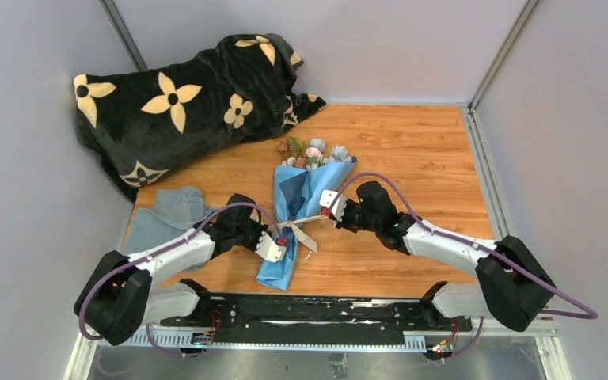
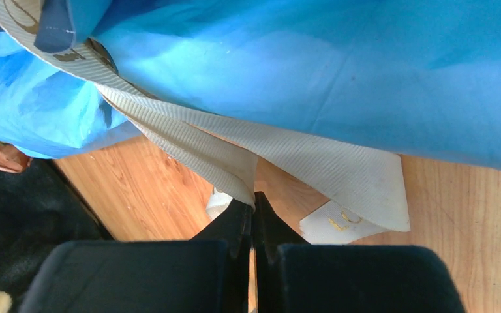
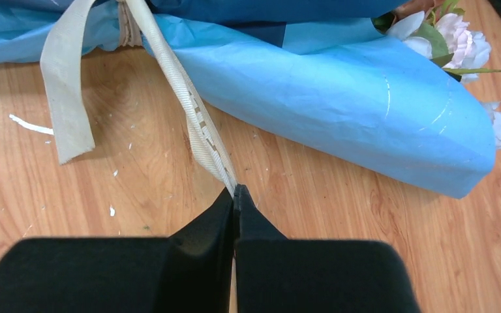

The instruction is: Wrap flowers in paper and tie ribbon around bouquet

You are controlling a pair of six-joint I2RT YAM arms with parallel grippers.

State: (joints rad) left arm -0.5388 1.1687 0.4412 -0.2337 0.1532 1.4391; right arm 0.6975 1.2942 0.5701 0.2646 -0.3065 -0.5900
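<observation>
Bouquet (image 1: 299,207) lies flat mid-table, between the two arms. The heads point to the far side and the narrow tail points at the arm bases, slightly skewed left.

Flowers (image 3: 458,38): soft fabric-looking blooms in white/pale pink with green leaves, sticking out of the cone's wide end. The top view also shows pale blue and rust-brown heads.

Paper (image 2: 339,72): thin sheet rolled into a cone with a smooth, faint sheen and light creases. The outside is light blue. A darker blue face shows where the mouth folds open.

Ribbon (image 3: 194,120): flat beige strip with a fine ribbed weave, floppy. It crosses the cone about midway down, and loose tails lie on the wood beside it. One tail end is cut square. The left wrist view shows gold print on a loose end.

Left gripper (image 2: 254,199): clenched, black fingertips pressed together on a folded bit of ribbon. It sits right at the cone's left edge, low on the wrap.

Right gripper (image 3: 235,193): clenched, tips pinching one ribbon strand that runs taut from the wrap to the fingers. It is just off the cone's right side.

Table (image 1: 419,150): orange wood-grain laminate. A few small white flecks (image 3: 31,124) lie near the ribbon tails.

Grey-blue cloth (image 1: 166,212): limp and rumpled, on the left edge of the table, near the left arm and apart from the bouquet.

Black blanket (image 1: 182,103): plush pile with cream four-petal prints, heaped in the far-left corner.
</observation>
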